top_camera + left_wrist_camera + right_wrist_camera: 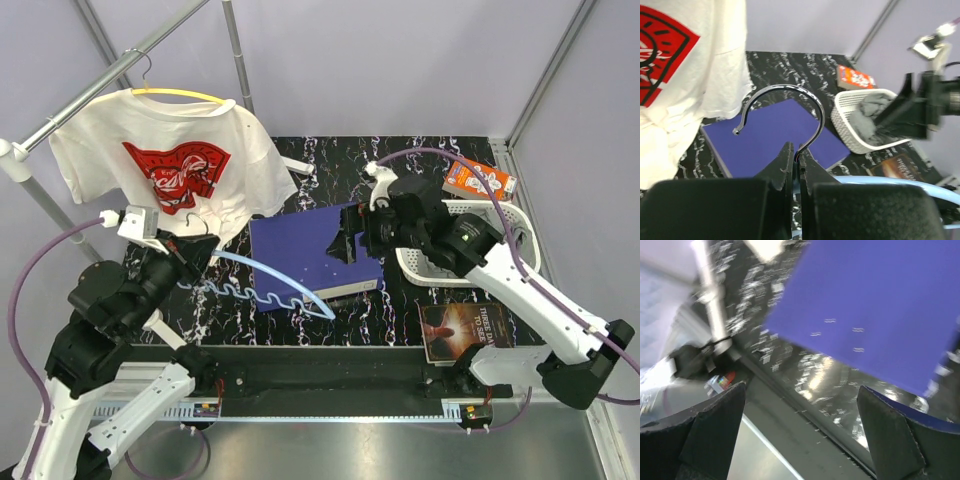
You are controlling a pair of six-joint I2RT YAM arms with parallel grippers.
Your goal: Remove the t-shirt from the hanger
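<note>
T-shirt (170, 165) on rail (80, 97), left hand (799, 152) pinching hook (812, 102)

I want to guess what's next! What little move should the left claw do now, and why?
Probably open the left gripper: the light blue hanger it pinches by the chrome hook looks bare, and the right gripper is open, holding nothing.
</note>
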